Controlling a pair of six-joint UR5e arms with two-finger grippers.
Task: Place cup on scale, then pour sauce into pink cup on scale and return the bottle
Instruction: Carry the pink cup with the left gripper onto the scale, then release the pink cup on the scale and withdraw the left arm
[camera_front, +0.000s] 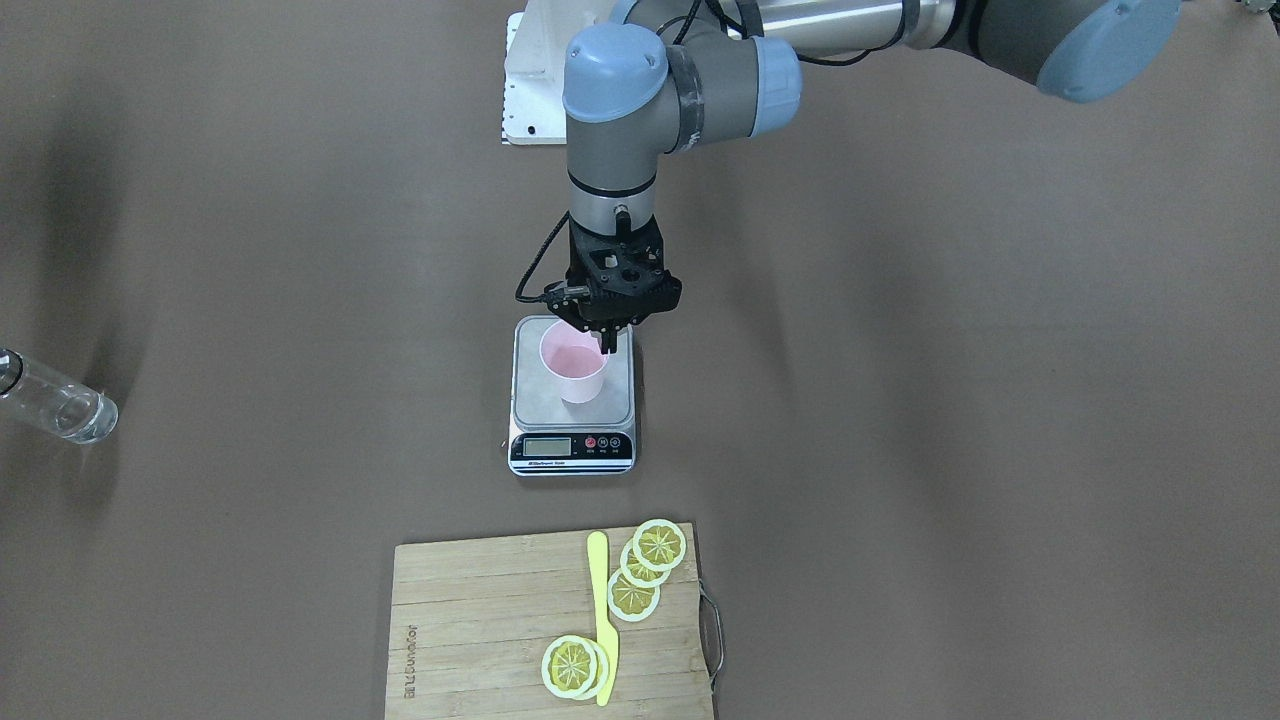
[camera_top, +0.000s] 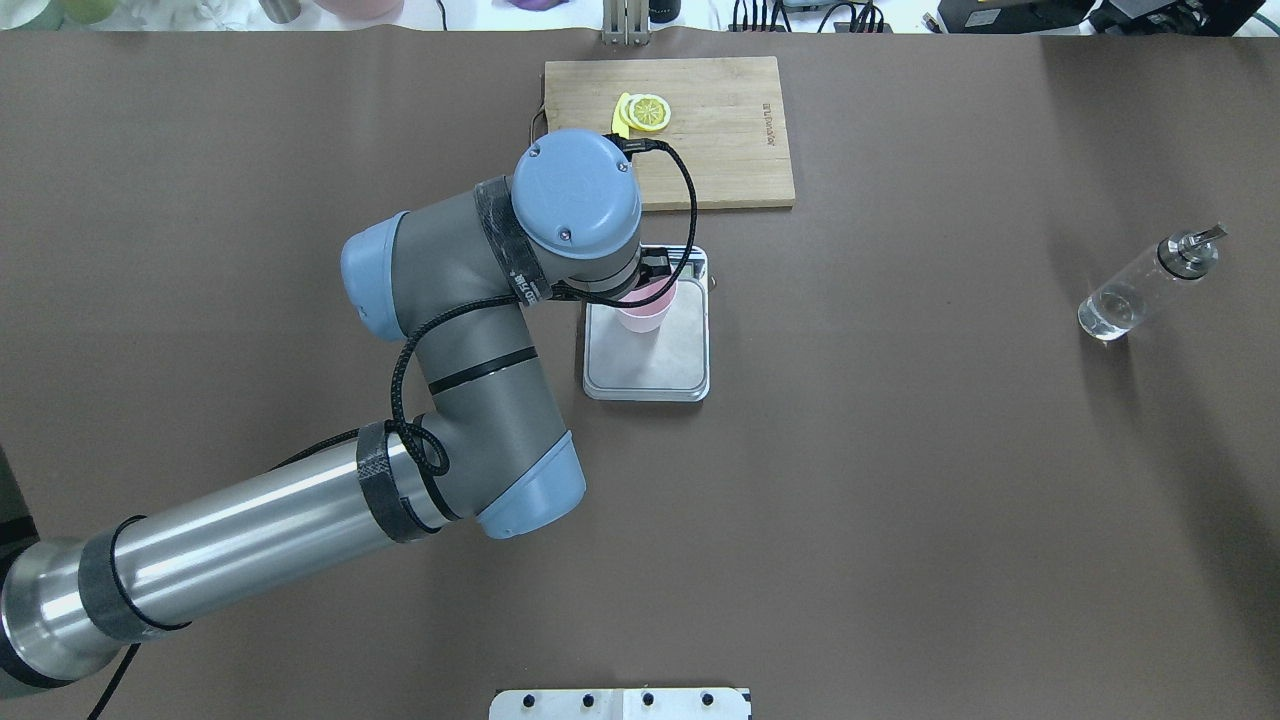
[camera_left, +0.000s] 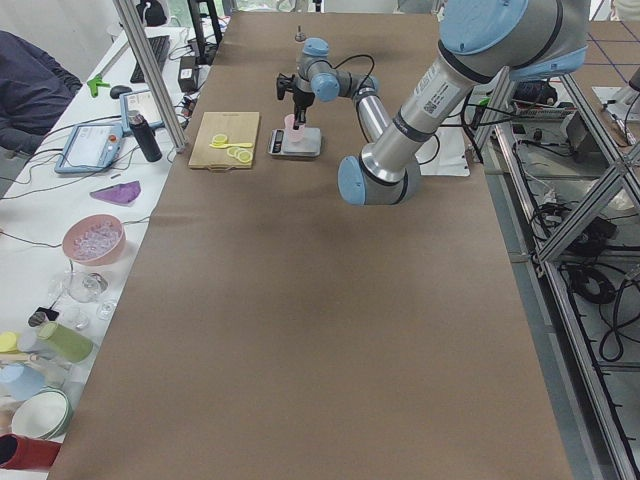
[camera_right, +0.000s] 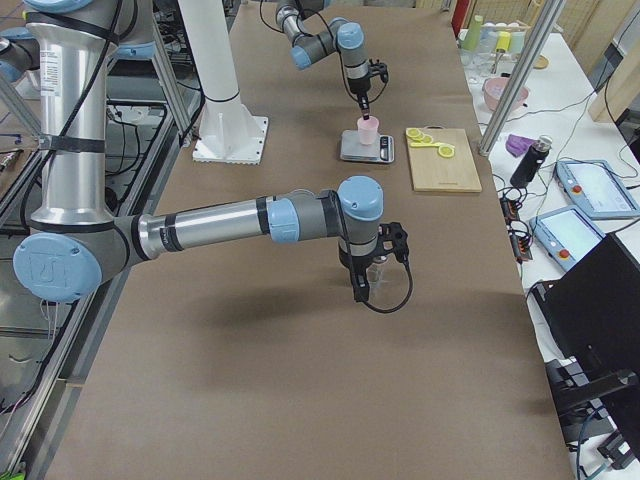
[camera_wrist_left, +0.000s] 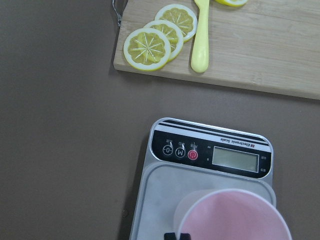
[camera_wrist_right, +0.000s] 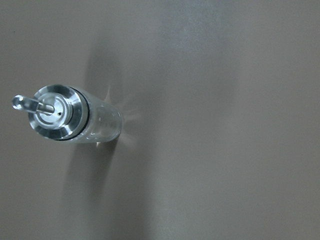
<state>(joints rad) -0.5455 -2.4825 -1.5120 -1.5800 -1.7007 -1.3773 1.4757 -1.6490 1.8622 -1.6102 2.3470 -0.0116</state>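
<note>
The pale pink cup (camera_front: 573, 365) stands upright on the steel platform of the scale (camera_front: 530, 400), toward the display side. My left gripper (camera_front: 605, 345) hangs straight down over the cup's rim with its fingers close together on the rim. In the left wrist view the cup (camera_wrist_left: 235, 217) is at the bottom edge, behind the scale's black panel (camera_wrist_left: 215, 155). The clear bottle (camera_top: 1140, 290) stands upright far to the right and shows from above in the right wrist view (camera_wrist_right: 75, 120). My right gripper (camera_right: 362, 290) hangs over it; I cannot tell whether it is open or shut.
A wooden cutting board (camera_front: 480, 620) with lemon slices (camera_front: 650, 565) and a yellow knife (camera_front: 600, 620) lies just beyond the scale. The white robot base plate (camera_front: 530, 80) sits on the robot's side. Brown table surface lies between the scale and the bottle.
</note>
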